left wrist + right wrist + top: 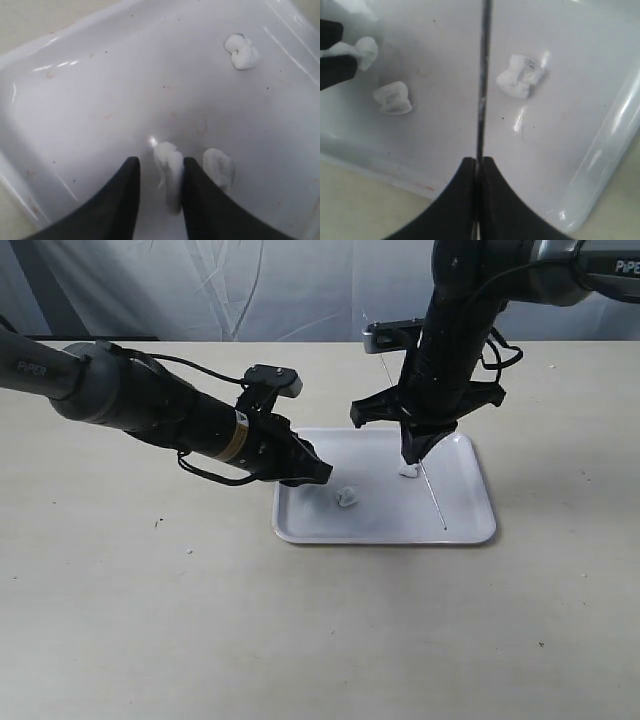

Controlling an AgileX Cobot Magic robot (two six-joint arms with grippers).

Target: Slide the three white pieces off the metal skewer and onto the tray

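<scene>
Final step: right gripper (pixel 478 162) clamps bare metal skewer (pixel 483 60); left gripper (pixel 161 165) is opening, last white piece (pixel 167 170) clings to one finger over tray (pixel 90 100); two other white pieces (pixel 219 169) (pixel 242 51) lie free; next, keep parting left jaws.

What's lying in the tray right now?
Three white pieces: one beside the metal skewer, one next to the left pincer, one clinging to one of its opening jaws. The tray beneath that pincer is uncovered.

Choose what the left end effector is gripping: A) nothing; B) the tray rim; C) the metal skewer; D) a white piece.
A: a white piece only clings to one finger of the opening left end effector; the right end effector holds the metal skewer.
</scene>
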